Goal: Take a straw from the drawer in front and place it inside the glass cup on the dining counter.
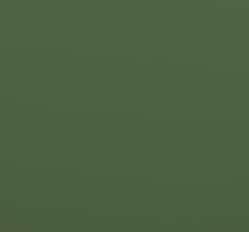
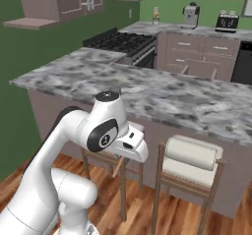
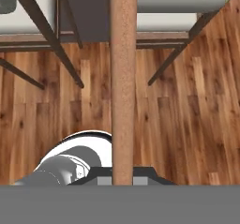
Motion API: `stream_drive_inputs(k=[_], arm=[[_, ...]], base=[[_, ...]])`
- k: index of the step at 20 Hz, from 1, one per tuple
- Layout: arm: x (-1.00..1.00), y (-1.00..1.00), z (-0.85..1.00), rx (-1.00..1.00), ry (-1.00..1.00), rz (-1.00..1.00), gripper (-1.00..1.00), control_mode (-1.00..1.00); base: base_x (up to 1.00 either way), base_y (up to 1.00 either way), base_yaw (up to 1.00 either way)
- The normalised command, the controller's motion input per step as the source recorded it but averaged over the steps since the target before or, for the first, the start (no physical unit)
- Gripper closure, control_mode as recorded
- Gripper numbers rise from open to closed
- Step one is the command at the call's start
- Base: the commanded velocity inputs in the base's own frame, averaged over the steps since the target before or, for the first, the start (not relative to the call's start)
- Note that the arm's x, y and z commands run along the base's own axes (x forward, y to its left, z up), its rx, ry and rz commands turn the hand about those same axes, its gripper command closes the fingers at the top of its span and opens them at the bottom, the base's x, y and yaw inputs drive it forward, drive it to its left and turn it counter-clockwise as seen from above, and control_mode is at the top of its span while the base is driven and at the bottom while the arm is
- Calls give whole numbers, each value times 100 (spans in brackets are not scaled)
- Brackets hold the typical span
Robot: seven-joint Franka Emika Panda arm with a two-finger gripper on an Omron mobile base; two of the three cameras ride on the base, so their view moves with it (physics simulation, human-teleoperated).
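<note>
My gripper [image 3: 123,178] is shut on the straw [image 3: 123,78], a long tan-brown stick that runs up the middle of the hand view. The hand points down at the wooden floor [image 3: 187,124]. In the right base view the straw [image 2: 117,168] sticks out below my hand [image 2: 130,144], which hangs in front of the dining counter [image 2: 162,99], lower than its grey-and-white marbled top. The glass cup and the drawer are out of view.
Two stools with white padded backs [image 2: 189,156] and thin dark legs [image 3: 65,54] stand against the counter just beyond my hand. A stove [image 2: 120,42] and a far counter with a toaster [image 2: 227,21] lie behind. A green wall [image 1: 124,107] is close on the left.
</note>
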Motion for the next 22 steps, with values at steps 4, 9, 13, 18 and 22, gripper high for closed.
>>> stream_drive_inputs(k=[4, 9, 13, 18, 22], arm=[[0, 0, 0, 0, 0, 0, 100, 100], [0, 0, 0, 0, 0, 0, 100, 100], [0, 0, 0, 0, 0, 0, 100, 100], [0, 0, 0, 0, 0, 0, 100, 100], [0, 0, 0, 0, 0, 0, 100, 100]], base=[[16, 100, -20], [18, 100, -19], [21, 100, -18], [32, 100, -16], [58, 84, -8]])
